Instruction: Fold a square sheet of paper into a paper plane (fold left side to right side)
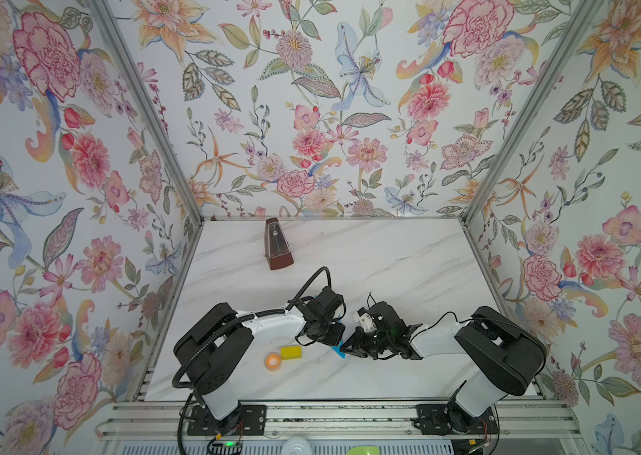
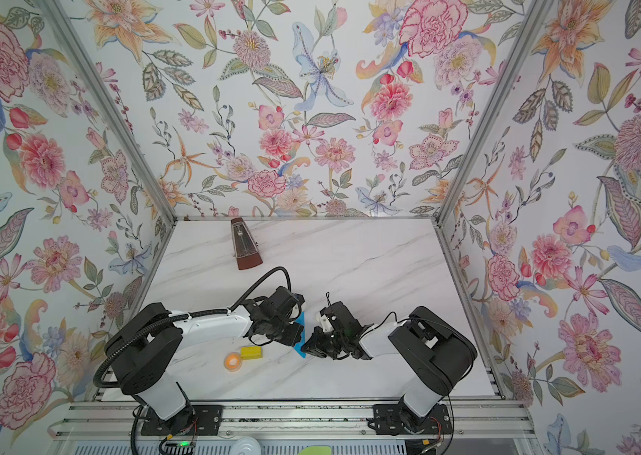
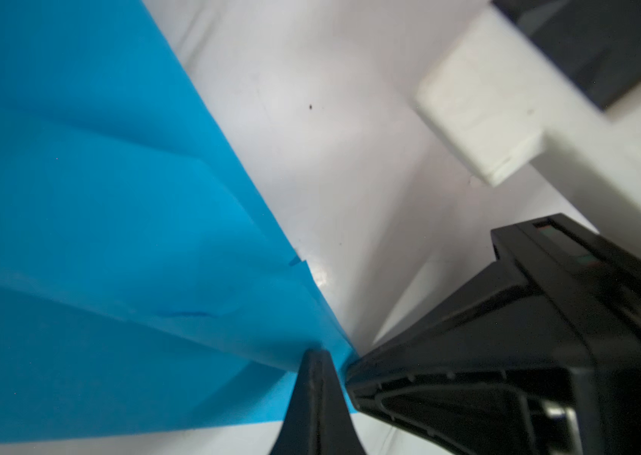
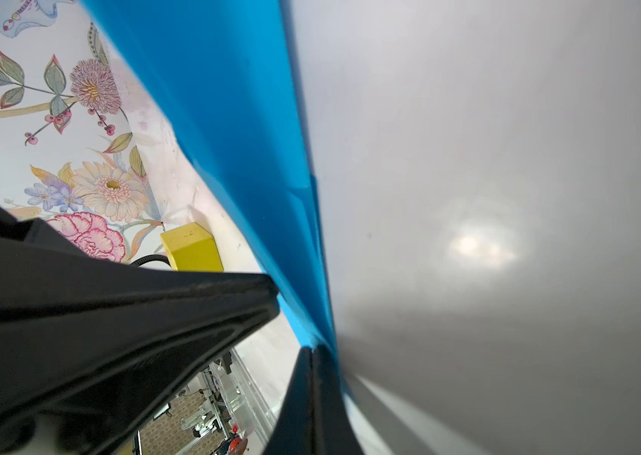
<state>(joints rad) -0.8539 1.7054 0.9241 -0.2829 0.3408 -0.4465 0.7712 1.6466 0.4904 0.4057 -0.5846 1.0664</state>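
- Presently, the blue paper (image 2: 303, 320) is sitting in the lower middle of both top views, between the two grippers. Only thin slivers of it are showing there, and the black gripper bodies are covering the rest.
- Both wrist views are showing the paper folded, with overlapping layers and a straight edge running along the white marble table (image 1: 390, 268). Whether the paper is lifting clear of the table cannot be told.
- The left gripper (image 3: 338, 364) is reaching in from the left of the top views. Its fingers are standing narrow, pressing on top of the paper with their tips.
- The right gripper (image 4: 295, 324) is reaching in from the right and almost meeting the left one at the centre. Its fingers are likewise drawn together, with the paper's edge passing between them and held there.
- A small yellow block (image 1: 291, 352) is lying just left of the grippers, under the left forearm, apart from the paper.
- An orange tape roll (image 1: 272, 360) is lying just beside the block, to its lower left.
- A brown metronome (image 1: 277, 246) is standing well apart, towards the table's far edge, left of centre.
- Floral walls (image 1: 311, 118) are enclosing the table on three sides.
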